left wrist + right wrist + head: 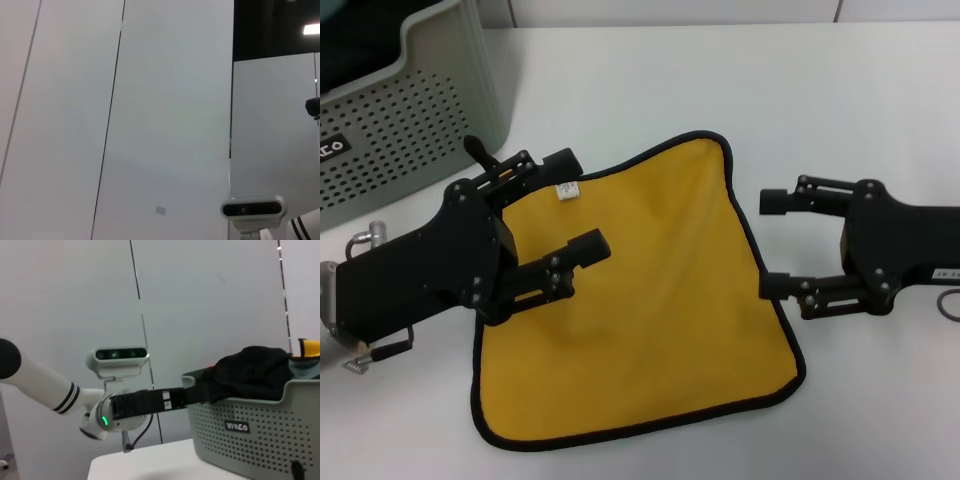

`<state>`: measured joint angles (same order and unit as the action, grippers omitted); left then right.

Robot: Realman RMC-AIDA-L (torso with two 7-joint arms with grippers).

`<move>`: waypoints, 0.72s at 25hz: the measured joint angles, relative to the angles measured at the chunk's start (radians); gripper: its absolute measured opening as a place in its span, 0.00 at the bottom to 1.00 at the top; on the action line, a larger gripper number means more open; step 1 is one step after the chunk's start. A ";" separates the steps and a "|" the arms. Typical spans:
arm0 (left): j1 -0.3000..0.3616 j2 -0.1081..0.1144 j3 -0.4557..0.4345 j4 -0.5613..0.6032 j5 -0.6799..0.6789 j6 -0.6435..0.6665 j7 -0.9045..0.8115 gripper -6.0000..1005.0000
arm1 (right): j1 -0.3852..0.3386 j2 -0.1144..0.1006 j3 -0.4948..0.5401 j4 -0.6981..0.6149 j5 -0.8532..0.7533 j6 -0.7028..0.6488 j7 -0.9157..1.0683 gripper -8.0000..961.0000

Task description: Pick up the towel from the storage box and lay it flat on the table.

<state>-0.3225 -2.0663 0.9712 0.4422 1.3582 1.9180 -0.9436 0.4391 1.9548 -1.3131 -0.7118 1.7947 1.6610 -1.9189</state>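
Observation:
The towel lies spread flat on the white table, mustard-yellow side up, with its black piped edge all round and its small white label near the far left corner. My left gripper is open and empty, over the towel's far left corner. My right gripper is open and empty, just off the towel's right edge. The light grey storage box stands at the far left; it also shows in the right wrist view.
In the right wrist view a dark cloth and a bit of yellow stick out above the box rim, and my left arm crosses in front. White table extends behind the towel and to the right.

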 joint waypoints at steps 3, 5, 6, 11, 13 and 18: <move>-0.001 0.001 0.004 -0.002 0.004 0.007 -0.002 0.78 | 0.002 0.003 0.001 0.000 -0.009 0.000 0.000 0.89; -0.001 0.001 0.006 -0.003 0.006 0.016 -0.005 0.78 | 0.002 0.004 0.001 0.000 -0.011 0.000 0.000 0.89; -0.001 0.001 0.007 -0.004 0.007 0.019 -0.006 0.78 | 0.002 0.004 0.001 0.000 -0.011 0.000 0.000 0.89; 0.003 0.001 0.007 -0.004 0.010 0.021 -0.005 0.78 | 0.001 0.004 0.002 0.008 -0.012 0.000 -0.001 0.89; 0.004 0.001 0.008 -0.004 0.010 0.021 -0.004 0.78 | 0.001 0.005 0.001 0.010 -0.014 0.000 -0.002 0.89; 0.005 0.000 0.008 -0.004 0.011 0.021 -0.004 0.78 | 0.001 0.011 0.000 0.011 -0.024 0.000 -0.002 0.89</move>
<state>-0.3175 -2.0662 0.9787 0.4386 1.3692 1.9390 -0.9473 0.4405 1.9655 -1.3132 -0.7009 1.7707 1.6614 -1.9212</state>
